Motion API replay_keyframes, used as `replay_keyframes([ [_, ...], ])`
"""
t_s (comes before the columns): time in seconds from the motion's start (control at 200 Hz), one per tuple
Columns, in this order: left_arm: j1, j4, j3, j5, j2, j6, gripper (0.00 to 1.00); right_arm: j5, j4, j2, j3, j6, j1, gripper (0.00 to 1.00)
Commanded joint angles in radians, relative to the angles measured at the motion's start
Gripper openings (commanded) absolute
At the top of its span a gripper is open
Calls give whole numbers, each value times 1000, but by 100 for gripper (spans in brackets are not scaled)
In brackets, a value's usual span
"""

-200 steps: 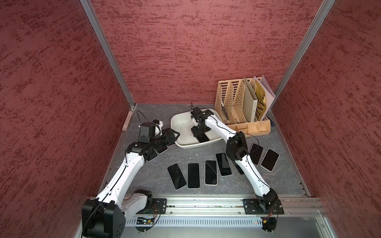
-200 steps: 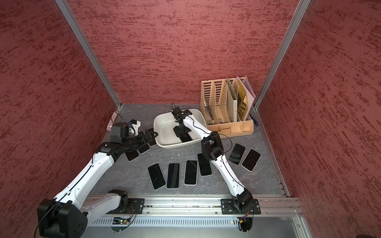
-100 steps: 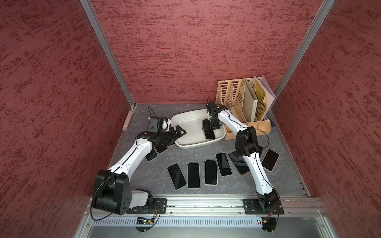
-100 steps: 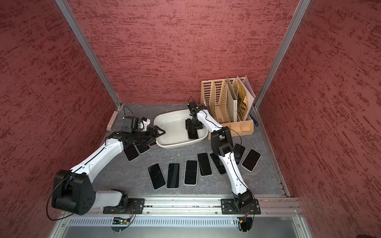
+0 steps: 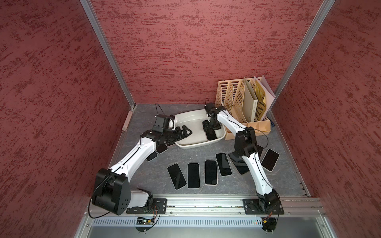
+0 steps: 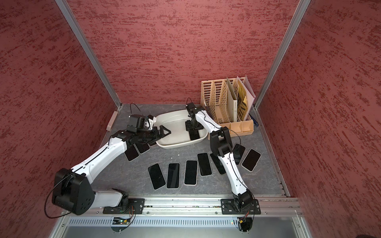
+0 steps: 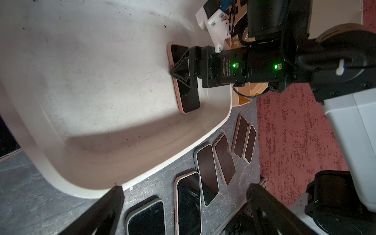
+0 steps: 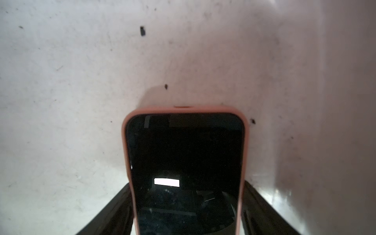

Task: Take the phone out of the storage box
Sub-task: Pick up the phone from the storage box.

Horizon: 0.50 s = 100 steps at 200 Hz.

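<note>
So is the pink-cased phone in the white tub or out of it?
In. The pink-cased phone lies flat, screen up, on the floor of the storage box, inside its rim.

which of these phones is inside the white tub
The pink-cased phone, lying flat on the floor of the storage box with the right gripper straddling it. The other phones all lie outside on the grey tabletop.

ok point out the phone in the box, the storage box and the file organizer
phone (image 8: pixel 185 154): right wrist view, middle of its dark screen
storage box (image 5: pixel 195 121): in a top view, bare floor inside it
file organizer (image 5: pixel 237 103): in a top view, on a slotted divider
</note>
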Motion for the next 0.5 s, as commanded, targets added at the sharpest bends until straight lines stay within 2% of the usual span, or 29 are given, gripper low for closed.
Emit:
replay_keyframes([
  [0.0, -10, 0, -37, -31, -38, 22, 100, 58, -129, 77, 10, -22, -15, 83],
  [0.235, -6, -35, -45, -48, -63, 44, 100, 24, -130, 105, 51, -24, -11, 82],
  [0.401, -4, -38, -44, -48, -59, 55, 100, 11, -154, 133, 87, -19, -9, 68],
  [0.496, -10, 0, -55, -39, -45, 88, 100, -10, -128, 117, 73, -5, -9, 65],
])
